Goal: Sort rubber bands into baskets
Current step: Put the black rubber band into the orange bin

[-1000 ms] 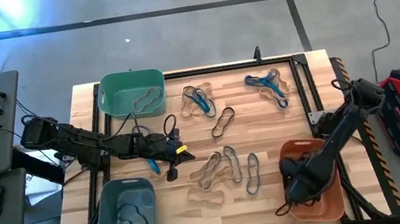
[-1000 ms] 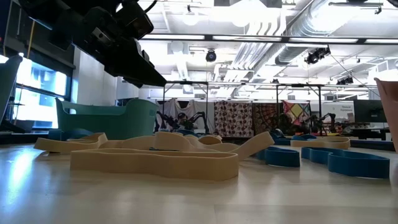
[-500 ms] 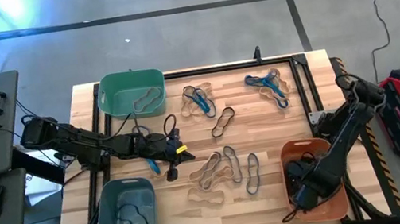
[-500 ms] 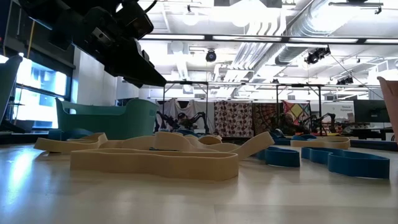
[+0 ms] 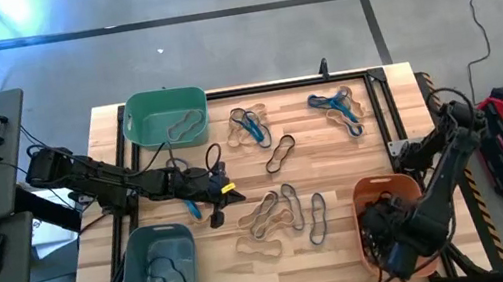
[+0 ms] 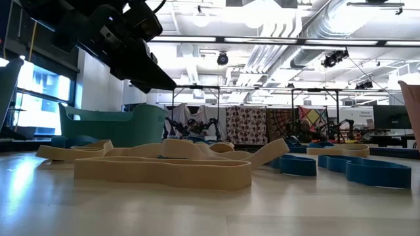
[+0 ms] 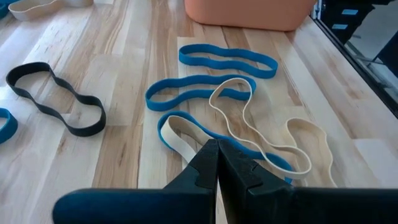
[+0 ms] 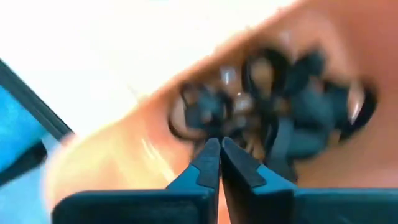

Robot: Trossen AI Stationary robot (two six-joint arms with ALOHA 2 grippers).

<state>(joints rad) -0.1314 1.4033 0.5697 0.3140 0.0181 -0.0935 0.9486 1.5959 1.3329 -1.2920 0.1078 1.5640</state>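
Three baskets sit on the wooden table [image 5: 280, 258]. The teal-green basket [image 5: 165, 117] stands at the far left corner and holds one grey loop [image 5: 186, 126]. The grey-blue basket [image 5: 157, 277] stands at the near left corner with a dark band [image 5: 163, 272] lying in it. The orange basket [image 5: 391, 225] stands at the near right; the right wrist view shows a blurred heap of black bands [image 8: 273, 93] on its floor.

The right gripper [image 5: 392, 260] hangs over the near part of the orange basket, its fingers [image 8: 205, 163] pressed together with nothing between them, the black heap just beyond the tips.

The left gripper [image 5: 214, 211] hangs well above the table's left middle, between the teal-green and grey-blue baskets, its fingers [image 7: 208, 158] closed. In the left wrist view its tips meet right over a blue band [image 7: 211, 140] and a tan band [image 7: 177, 134] lying crossed on the wood; neither is pinched.

Loose rubber bands [image 5: 288, 211] lie spread across the table's middle, right of the left gripper: a tan and grey cluster in the centre, a black loop [image 5: 280, 154] farther off, and two blue-and-tan tangles [image 5: 335, 107] along the far edge.
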